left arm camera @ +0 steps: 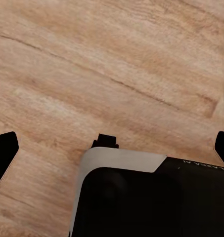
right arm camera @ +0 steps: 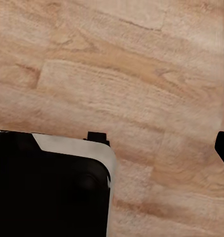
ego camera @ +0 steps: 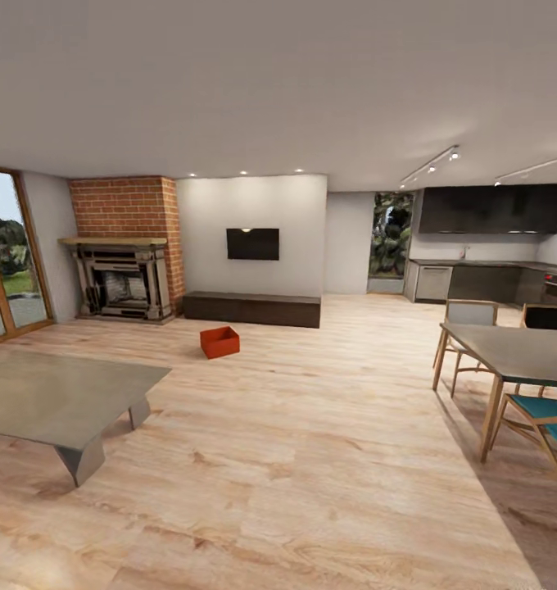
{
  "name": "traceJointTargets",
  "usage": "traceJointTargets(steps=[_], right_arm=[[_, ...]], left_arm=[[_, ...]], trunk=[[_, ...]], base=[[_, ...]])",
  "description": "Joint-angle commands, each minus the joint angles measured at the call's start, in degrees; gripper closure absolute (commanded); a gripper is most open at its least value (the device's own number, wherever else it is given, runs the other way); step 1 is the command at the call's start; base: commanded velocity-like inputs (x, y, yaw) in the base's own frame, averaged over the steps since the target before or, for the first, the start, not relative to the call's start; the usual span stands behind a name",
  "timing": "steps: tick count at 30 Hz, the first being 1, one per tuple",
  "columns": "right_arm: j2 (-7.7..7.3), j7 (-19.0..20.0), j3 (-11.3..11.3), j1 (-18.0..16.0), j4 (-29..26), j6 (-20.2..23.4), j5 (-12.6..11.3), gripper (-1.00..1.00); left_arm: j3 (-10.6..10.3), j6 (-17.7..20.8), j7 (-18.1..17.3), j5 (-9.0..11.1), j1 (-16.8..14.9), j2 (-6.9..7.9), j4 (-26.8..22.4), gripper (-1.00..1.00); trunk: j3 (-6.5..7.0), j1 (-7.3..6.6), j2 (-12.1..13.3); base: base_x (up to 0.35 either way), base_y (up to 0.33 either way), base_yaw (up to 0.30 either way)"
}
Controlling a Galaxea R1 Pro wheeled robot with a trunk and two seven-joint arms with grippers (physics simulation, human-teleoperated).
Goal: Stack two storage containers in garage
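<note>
One orange-red storage container (ego camera: 219, 342) is being shown on the living room's wood floor (ego camera: 311, 459), near the far dark bench (ego camera: 252, 309). Both grippers look open.

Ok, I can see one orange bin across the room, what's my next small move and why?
Probably drive the base forward and slightly left toward the storage container. It sits far off on the wood floor before the dark bench, the path between the grey table and dining table looks open, and both wrist cameras see bare planks.
</note>
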Motion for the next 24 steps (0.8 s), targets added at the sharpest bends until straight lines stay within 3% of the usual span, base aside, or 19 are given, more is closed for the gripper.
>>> traceJointTargets(steps=[1,7,24], right_arm=[[0.01,-0.14,0.22,-0.09,0.15,-0.23,0.47,-1.00],[-0.03,-0.14,0.22,-0.09,0.15,-0.23,0.47,-1.00],[-0.22,0.03,0.35,-0.09,0.15,0.20,0.57,-1.00]], left_arm=[[-0.50,-0.10,0.16,0.47,-0.02,0.00,-0.01,-1.00],[-0.50,-0.05,0.16,0.49,-0.02,0.02,-0.02,-1.00],[-0.48,0.14,0.16,0.44,-0.02,0.00,-0.03,-1.00]], trunk=[[-0.09,0.04,-0.05],[-0.09,0.04,-0.05],[-0.09,0.04,-0.05]], base=[[0.324,0.000,-0.285],[0.324,0.000,-0.165],[0.324,0.000,-0.008]])
